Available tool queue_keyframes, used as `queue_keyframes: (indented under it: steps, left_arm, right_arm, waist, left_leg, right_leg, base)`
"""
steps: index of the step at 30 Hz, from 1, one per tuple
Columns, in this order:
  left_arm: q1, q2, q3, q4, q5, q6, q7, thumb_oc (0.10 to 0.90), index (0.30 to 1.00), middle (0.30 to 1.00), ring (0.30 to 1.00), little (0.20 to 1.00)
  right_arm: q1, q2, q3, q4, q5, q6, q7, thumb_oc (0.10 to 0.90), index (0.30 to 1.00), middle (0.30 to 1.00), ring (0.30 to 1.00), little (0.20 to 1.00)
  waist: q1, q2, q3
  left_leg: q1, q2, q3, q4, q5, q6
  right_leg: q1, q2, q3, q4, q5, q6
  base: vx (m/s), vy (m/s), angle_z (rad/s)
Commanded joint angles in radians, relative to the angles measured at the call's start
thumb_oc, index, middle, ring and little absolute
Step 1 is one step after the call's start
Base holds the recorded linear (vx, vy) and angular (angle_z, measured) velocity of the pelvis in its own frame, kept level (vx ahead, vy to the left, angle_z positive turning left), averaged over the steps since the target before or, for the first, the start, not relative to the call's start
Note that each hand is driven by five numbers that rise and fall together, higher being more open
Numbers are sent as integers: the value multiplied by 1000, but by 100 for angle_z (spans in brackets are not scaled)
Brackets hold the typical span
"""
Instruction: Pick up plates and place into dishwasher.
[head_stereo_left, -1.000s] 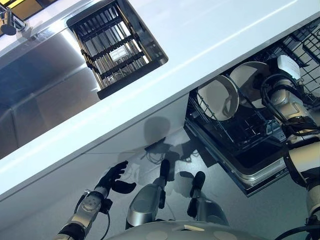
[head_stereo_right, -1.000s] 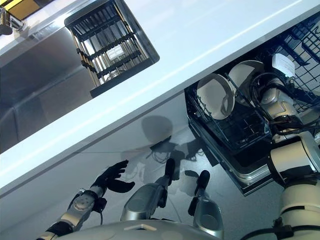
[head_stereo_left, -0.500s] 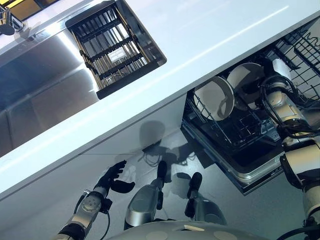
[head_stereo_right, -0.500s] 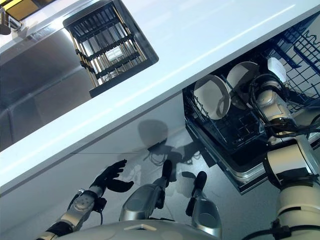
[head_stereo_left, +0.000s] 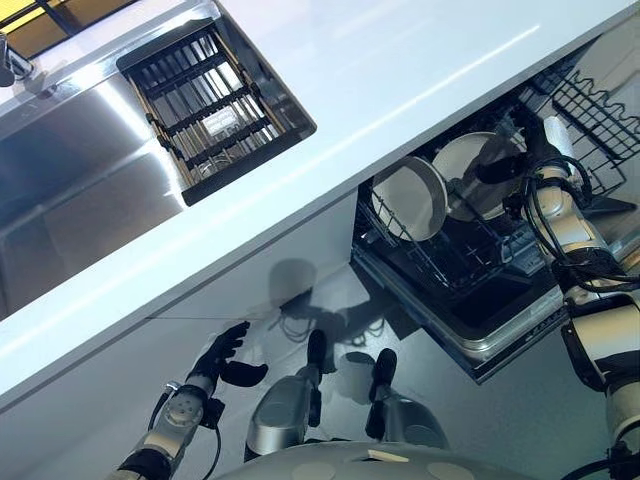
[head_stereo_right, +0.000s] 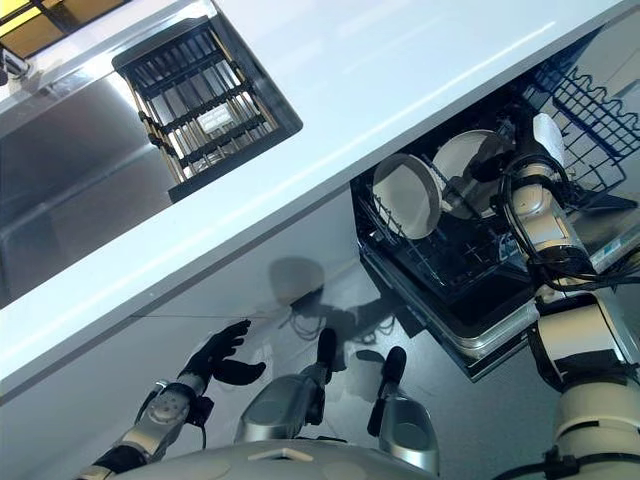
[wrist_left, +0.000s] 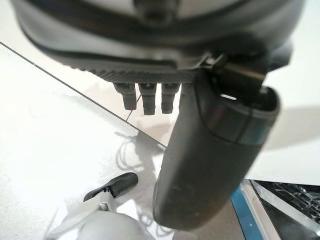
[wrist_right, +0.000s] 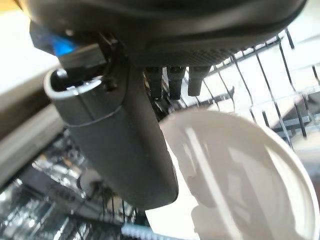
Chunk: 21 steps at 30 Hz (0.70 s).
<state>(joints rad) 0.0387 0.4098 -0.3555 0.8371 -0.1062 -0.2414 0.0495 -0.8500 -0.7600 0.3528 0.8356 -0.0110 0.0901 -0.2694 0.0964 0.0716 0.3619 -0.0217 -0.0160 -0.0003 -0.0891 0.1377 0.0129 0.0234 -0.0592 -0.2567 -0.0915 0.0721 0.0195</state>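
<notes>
Starting at our left, we are holding the left hand (head_stereo_left: 222, 352) low in front of the white cabinet face, fingers spread and straight, carrying nothing. Moving right, we are passing the sink (head_stereo_left: 70, 190) with its dark drying rack (head_stereo_left: 205, 105), which looks bare of plates, then the white countertop (head_stereo_left: 400, 60). Further right, the dishwasher rack (head_stereo_left: 470, 265) is standing pulled out, and two white plates are sitting upright on edge in it: the first plate (head_stereo_left: 408, 198) and just beside it the second plate (head_stereo_left: 468, 190). We are reaching the right hand (head_stereo_left: 492, 168) against that second plate, but its fingers are spread open and no longer gripping the rim. We judge we have seated this plate and let go; next we need to draw the hand clear without tipping either plate.
</notes>
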Motion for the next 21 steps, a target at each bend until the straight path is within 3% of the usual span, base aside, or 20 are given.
queue_keyframes:
  steps: [1, 11, 17, 18, 19, 21]
  left_arm:
    - [44, 7, -4, 16, 33, -31, 29, 800, 900, 900, 900, 900]
    - [47, -3, 9, 38, 52, -20, 32, 800, 900, 900, 900, 900]
    - [41, -8, 22, 44, 57, -27, 44, 800, 900, 900, 900, 900]
    - [41, -6, 22, 42, 56, -30, 46, 800, 900, 900, 900, 900]
    - [42, -5, 23, 38, 57, -29, 45, 800, 900, 900, 900, 900]
    - [44, 1, 26, 31, 62, -30, 42, 800, 900, 900, 900, 900]
  right_arm:
    - [-7, -104, -23, -101, -6, -79, -102, 800, 900, 900, 900, 900]
    - [71, -134, -114, -209, -12, -93, -139, 800, 900, 900, 900, 900]
    - [149, -157, -160, -218, -35, -30, -108, 800, 900, 900, 900, 900]
    - [164, -162, -166, -208, -34, -25, -98, 740, 848, 848, 848, 840]
    - [175, -167, -169, -203, -35, -20, -89, 100, 300, 300, 300, 200]
    - [200, -181, -176, -182, -28, -8, -69, 100, 300, 300, 300, 200]
  waist:
    - [12, -49, -126]
    - [-19, -70, -160]
    - [-38, -80, -177]
    - [-39, -82, -179]
    - [-40, -84, -180]
    - [-40, -90, -182]
  left_leg:
    - [32, 4, 39, 2, -106, -44]
    - [57, 7, 70, 2, -122, -41]
    - [70, 11, 86, 2, -132, -40]
    - [73, 12, 88, 2, -134, -39]
    - [75, 13, 90, 2, -135, -39]
    - [84, 17, 96, 2, -138, -37]
  right_leg:
    - [5, -62, 8, 21, 2, 88]
    - [18, -59, 31, 16, 3, 97]
    - [22, -56, 46, 15, 0, 100]
    - [23, -55, 48, 15, -1, 100]
    - [25, -55, 49, 15, -2, 100]
    - [30, -53, 49, 19, -6, 97]
  base:
    - [0, 0, 0]
    - [-1, 5, -7]
    - [-2, 10, -9]
    - [-2, 5, -9]
    - [-3, -1, -10]
    - [-4, -9, -11]
